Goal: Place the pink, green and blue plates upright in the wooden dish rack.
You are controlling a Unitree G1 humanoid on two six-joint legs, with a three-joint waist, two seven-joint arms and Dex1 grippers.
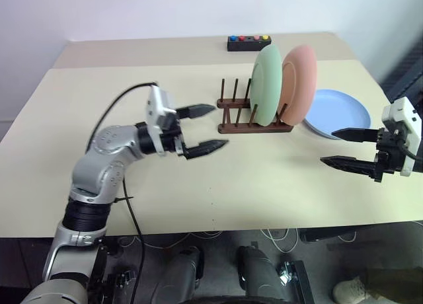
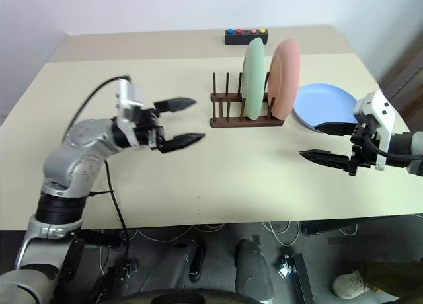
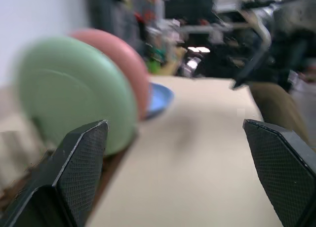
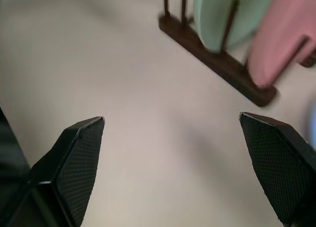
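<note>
While both grippers [image 1: 205, 127] [image 1: 344, 147] gape empty, blue plate [image 1: 337, 112] flat beside rack [image 1: 254, 127], button box [image 1: 248, 42] behind

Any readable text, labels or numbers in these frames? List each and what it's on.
None readable.
Black box with coloured buttons at the table's far edge: no lettering can be made out.
Green plate, pink plate, blue plate, wooden rack: plain, no markings.
</note>
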